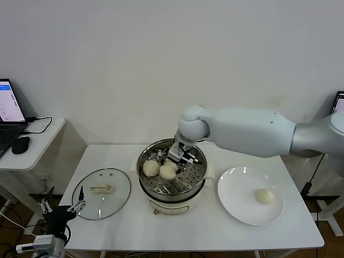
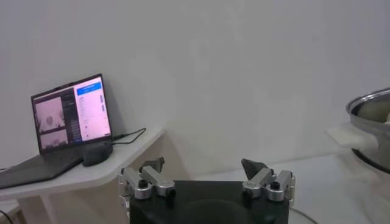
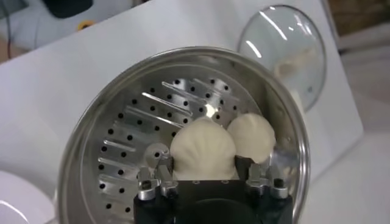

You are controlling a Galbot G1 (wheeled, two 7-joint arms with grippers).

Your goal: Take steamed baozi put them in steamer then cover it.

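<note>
Right gripper point(image 3: 204, 178) inside round stainless-steel steamer point(image 1: 145, 161), jaws narrowly flanking a cream-white dough bun point(image 3: 203, 150) on the perforated tray; release looks underway. Remaining bun point(image 1: 264, 196) lies on white plate point(image 1: 236, 207), on the right arm's side. Left gripper point(image 2: 204, 176) wide, idle.

Evenly and brightly lit from above in the head view; only soft, short shadows under the steamer point(image 1: 172, 174) and the plate point(image 1: 250, 195) at lower right. Small white glints on the glass cover point(image 1: 102, 193) at lower left. Hazy and washed out in the left wrist view, with the laptop screen point(image 2: 72, 113) glowing at middle left. Strong glare streaks on the cover at upper right of the right wrist view; bright highlights on the perforated tray point(image 3: 152, 122), softly blurred near the bottom edge.
</note>
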